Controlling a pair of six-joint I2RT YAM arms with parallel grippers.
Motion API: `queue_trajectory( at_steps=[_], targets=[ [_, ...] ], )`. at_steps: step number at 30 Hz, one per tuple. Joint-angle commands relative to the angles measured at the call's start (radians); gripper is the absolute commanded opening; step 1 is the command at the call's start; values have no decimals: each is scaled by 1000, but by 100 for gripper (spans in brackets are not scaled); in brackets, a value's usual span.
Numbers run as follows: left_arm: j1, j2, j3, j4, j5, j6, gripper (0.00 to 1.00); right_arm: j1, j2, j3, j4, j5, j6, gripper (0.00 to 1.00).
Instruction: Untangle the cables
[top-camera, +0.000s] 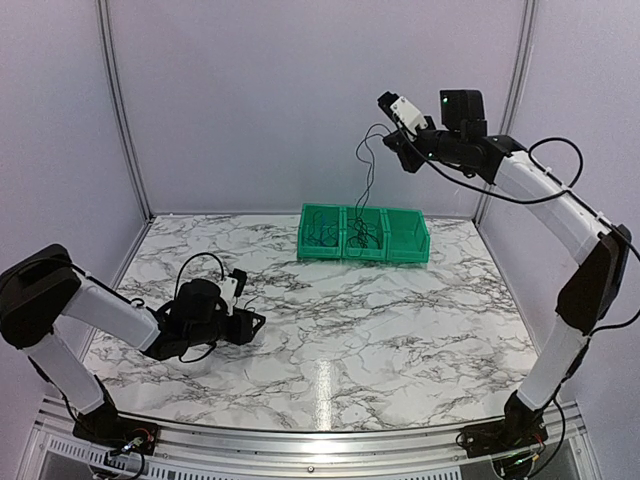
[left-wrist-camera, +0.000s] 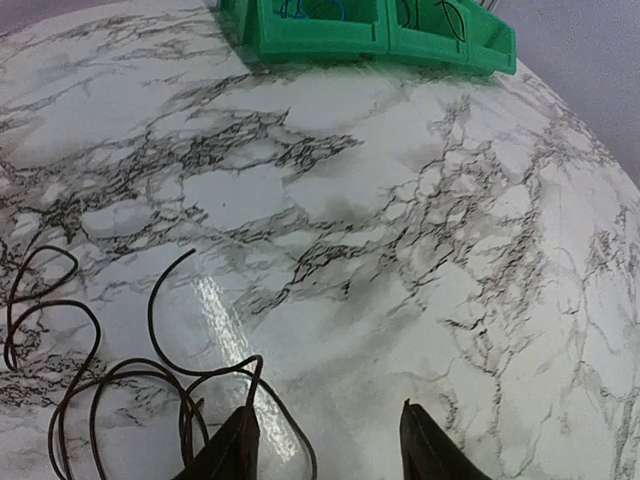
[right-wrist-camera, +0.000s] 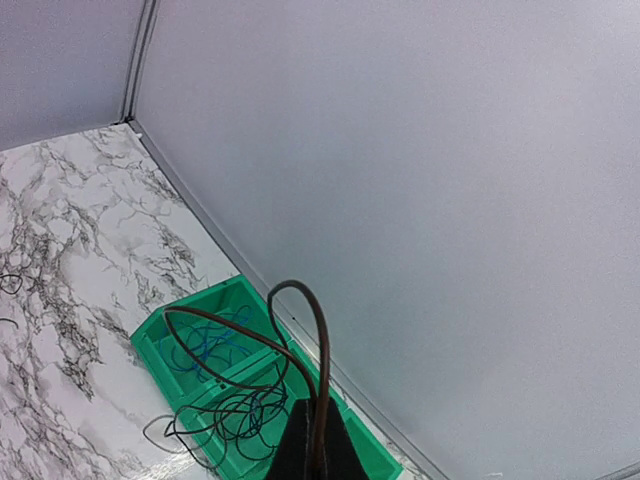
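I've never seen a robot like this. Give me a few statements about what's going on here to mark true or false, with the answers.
1. The right gripper holds a thin cable high above the green bins. True.
2. The left gripper is clamped on a cable. False: its fingers stand apart around nothing; a dark cable lies on the table beside them.
3. Three green bins sit side by side. True.
4. The blue cables lie loose on the table. False: they lie inside a bin.
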Motion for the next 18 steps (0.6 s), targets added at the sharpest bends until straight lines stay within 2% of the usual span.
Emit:
queue_trajectory(
  at_steps=[1,9,18],
  targets=[
    [3,-97,-10,-12,44,16,51,-43,27,108,12,21,-4,0],
    [4,-161,-16,-21,51,8,52,-161,105,245,42,44,-8,0],
    [3,-208,-39,-31,47,0,52,-290,240,336,50,-49,76,0]
  ],
)
